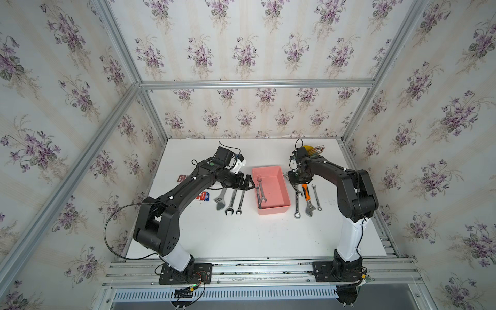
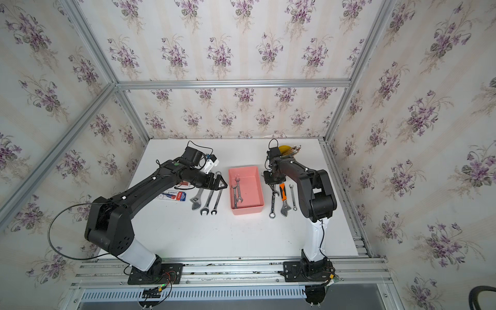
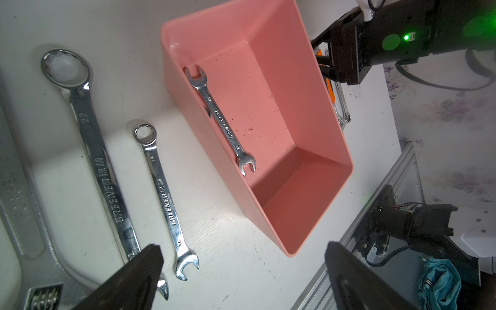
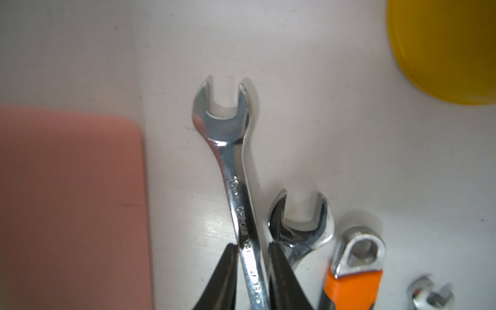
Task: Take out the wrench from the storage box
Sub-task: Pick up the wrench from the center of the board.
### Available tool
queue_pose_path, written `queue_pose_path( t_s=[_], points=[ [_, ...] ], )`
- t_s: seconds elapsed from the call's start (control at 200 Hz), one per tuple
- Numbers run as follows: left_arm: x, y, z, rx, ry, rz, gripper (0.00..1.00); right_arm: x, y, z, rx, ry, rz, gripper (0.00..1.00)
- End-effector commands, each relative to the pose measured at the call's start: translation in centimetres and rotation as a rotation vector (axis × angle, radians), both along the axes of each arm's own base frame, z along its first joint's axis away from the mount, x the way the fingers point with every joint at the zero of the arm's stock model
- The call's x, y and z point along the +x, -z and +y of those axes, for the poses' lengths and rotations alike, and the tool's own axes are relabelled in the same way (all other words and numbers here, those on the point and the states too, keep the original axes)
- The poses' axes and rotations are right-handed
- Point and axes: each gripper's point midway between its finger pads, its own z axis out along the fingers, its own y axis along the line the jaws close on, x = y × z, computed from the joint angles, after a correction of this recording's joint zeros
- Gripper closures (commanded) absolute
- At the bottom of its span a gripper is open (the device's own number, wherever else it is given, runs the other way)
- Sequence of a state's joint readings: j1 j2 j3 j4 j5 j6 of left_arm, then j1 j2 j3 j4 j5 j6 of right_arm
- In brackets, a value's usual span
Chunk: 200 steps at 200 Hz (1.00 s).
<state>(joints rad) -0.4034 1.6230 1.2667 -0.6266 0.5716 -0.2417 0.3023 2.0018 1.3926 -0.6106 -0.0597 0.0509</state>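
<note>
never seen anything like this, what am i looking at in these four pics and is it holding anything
A left robot arm and a right robot arm, both black, stand on a metal rail at the front edge of a white table; each ends in gripping jaws. Two pictures look down on the scene; the other two come from cameras on the wrists. Between them sits a shallow pink plastic storage box holding two small chrome wrenches. More chrome wrenches lie either side, and a yellow cup of pencils stands further back. The left jaws are wide open and empty. The right jaws stand slightly apart around a stamped chrome wrench lying beside the box, gripping nothing.
</note>
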Motion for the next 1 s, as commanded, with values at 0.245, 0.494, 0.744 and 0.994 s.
queue_pose_path(
  t_s=[0.245, 0.494, 0.744, 0.994],
  points=[
    [-0.4, 0.2, 0.4, 0.013, 0.008, -0.001, 0.01, 1.3, 1.4, 1.0, -0.019, -0.030, -0.002, 0.74],
    [-0.8, 0.3, 0.6, 0.020, 0.007, 0.004, 0.01, 0.6, 3.1, 0.5, -0.085, -0.026, 0.066, 0.75],
    [-0.7, 0.1, 0.6, 0.024, 0.013, 0.002, 0.01, -0.3, 3.6, 0.3, -0.137, -0.008, 0.082, 1.00],
    [-0.5, -0.1, 0.5, 0.019, 0.011, 0.000, 0.01, 2.1, -2.8, 2.7, -0.051, 0.014, -0.045, 1.00]
  ],
)
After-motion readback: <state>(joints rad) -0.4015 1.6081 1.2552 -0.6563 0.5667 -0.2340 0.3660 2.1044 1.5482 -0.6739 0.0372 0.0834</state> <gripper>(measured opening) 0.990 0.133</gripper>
